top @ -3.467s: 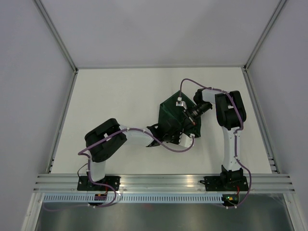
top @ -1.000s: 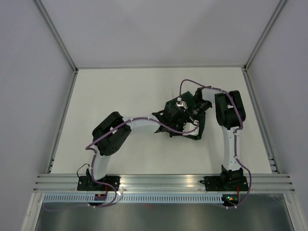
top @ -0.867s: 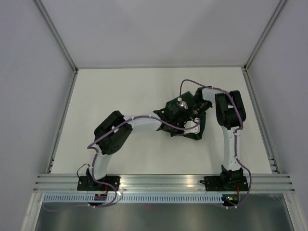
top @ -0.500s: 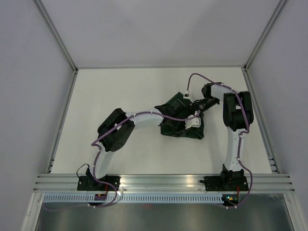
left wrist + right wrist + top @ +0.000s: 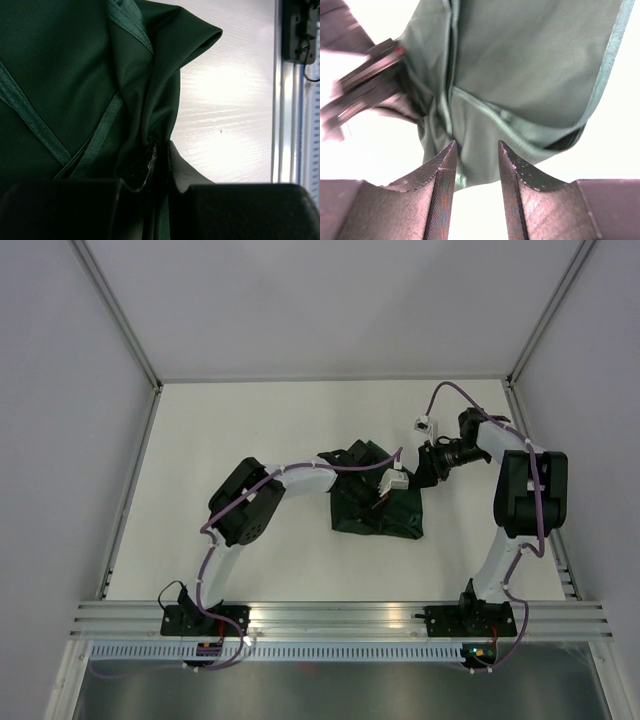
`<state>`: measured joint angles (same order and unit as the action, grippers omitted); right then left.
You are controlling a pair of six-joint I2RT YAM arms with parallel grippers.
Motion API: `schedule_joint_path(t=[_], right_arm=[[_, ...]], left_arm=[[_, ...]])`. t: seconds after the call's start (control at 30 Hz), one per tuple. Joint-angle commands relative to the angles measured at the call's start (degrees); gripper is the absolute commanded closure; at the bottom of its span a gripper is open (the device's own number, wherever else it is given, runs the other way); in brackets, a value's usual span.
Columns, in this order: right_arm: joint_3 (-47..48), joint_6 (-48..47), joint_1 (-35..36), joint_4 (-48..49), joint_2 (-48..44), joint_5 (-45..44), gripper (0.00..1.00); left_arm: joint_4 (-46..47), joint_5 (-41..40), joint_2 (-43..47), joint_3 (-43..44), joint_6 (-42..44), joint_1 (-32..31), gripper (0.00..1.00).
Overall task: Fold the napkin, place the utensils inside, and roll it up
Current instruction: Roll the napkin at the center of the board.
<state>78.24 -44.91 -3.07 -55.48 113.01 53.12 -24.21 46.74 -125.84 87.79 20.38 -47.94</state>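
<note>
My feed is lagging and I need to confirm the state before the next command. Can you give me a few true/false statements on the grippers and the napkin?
1. The left gripper is shut on a fold of the napkin. True.
2. The right gripper is clamped on the napkin. False: its fingers stand apart with nothing between them.
3. The napkin lies flat and spread out square. False: it is bunched and folded over on itself.
4. The napkin sits right of the middle of the table. True.
5. A utensil lies in plain sight on the bare table. False: none can be made out there.
</note>
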Motion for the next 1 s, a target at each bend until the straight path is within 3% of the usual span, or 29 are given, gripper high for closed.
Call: schedule_joint_path(t=[0.0, 0.33, 0.5, 0.7, 0.97], right_arm=[[-5.10, -5.61, -0.44, 4.15, -8.75, 3.83, 0.55], [-27.84, -18.01, 2.62, 13.72, -32.39, -0.37, 0.54], [-38.66, -13.20, 12.81, 27.41, -40.57, -7.41, 0.50], [-44.04, -9.85, 20.64, 37.36, -42.62, -14.71, 0.46], [-44.40, -10.55, 23.90, 38.78, -39.10, -16.82, 0.43]], left_arm=[[-3.13, 5.63, -3.62, 1.51, -5.69, 1.09, 0.98], [-0.67, 11.97, -7.93, 2.21, -10.89, 3.73, 0.98], [2.14, 13.46, -8.98, 1.16, -13.43, 4.26, 0.98], [4.87, 13.73, -9.86, 0.72, -15.37, 4.35, 0.98], [5.75, 13.73, -9.86, 0.45, -15.90, 4.35, 0.98]])
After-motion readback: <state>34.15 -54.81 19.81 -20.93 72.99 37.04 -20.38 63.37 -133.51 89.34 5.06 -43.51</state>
